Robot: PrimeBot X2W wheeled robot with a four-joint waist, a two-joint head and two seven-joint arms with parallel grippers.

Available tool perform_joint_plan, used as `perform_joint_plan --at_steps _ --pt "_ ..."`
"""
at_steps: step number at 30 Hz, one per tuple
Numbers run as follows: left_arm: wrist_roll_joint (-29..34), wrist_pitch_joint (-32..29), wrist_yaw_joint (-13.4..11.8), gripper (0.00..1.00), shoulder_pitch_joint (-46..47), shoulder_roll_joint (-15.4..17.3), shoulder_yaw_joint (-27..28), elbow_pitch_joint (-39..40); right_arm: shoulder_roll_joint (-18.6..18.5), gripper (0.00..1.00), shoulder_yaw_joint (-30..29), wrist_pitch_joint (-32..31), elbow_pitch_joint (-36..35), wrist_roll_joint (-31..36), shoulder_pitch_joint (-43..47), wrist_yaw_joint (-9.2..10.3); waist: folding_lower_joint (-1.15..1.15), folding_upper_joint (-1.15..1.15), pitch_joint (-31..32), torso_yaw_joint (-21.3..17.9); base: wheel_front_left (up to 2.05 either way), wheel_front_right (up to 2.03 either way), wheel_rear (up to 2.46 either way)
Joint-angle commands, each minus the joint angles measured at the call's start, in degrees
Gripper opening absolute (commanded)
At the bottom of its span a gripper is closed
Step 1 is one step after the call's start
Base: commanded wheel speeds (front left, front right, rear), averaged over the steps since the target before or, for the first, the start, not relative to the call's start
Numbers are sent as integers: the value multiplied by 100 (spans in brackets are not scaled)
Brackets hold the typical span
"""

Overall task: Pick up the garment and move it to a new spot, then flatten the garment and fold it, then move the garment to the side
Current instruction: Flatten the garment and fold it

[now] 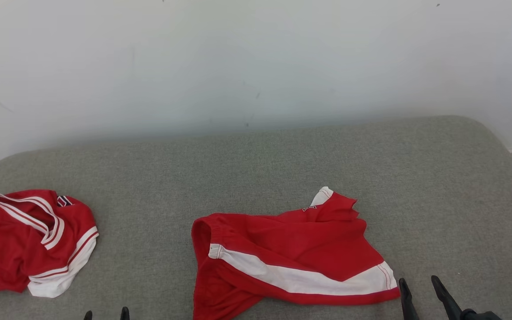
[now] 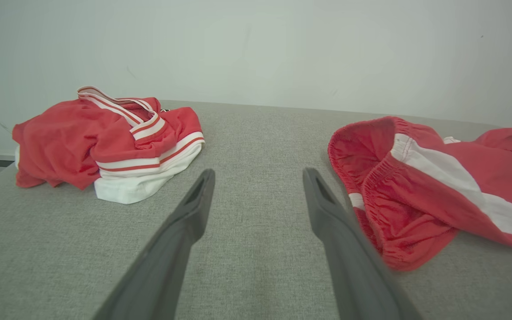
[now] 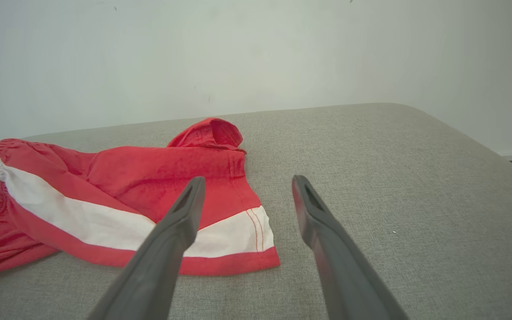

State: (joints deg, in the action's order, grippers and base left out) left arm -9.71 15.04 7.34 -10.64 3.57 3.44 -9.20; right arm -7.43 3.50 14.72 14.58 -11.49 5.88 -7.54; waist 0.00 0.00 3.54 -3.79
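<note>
Step in hand, as judged: the pick-up. The left gripper (image 2: 259, 171) and right gripper (image 3: 248, 178) are both released and empty. The crumpled red shorts with a white diagonal stripe (image 1: 291, 249) lie on the grey fabric-covered worktop (image 1: 282, 155).

The right gripper is just beside the shorts' striped hem corner (image 3: 256, 249). The left gripper is near the shorts' elastic waistband (image 2: 371, 178). Pinch both ends and lift evenly.

A red jersey with white trim (image 1: 20, 240) lies well apart, left of the shorts.

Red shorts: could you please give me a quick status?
Left gripper open, right gripper open, both empty. Red shorts crumpled, untouched. Red jersey lies apart, left.
</note>
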Motion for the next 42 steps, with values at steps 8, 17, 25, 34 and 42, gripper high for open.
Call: perform_joint_plan --at_steps 8,17,25,34,42 --pt "65 20 13 100 -6 -24 -63 -56 71 100 -20 44 -2 56 -19 11 0 0 -11 -47 0 0 0" --pt "25 20 14 100 53 34 -182 -59 96 100 -16 47 64 1 -39 11 0 0 -50 -25 0 0 0" --pt "19 20 15 100 35 64 -220 -50 114 100 -7 50 77 -13 -81 11 0 0 -96 -50 0 0 0" --pt "-51 20 15 100 343 158 -788 -407 84 100 -97 -168 21 -136 -235 11 0 0 -175 -89 0 0 0" --pt "-548 -1012 15 100 1383 308 -1633 -633 14 100 -171 -1335 65 -252 -727 11 0 0 -407 -227 0 0 0"
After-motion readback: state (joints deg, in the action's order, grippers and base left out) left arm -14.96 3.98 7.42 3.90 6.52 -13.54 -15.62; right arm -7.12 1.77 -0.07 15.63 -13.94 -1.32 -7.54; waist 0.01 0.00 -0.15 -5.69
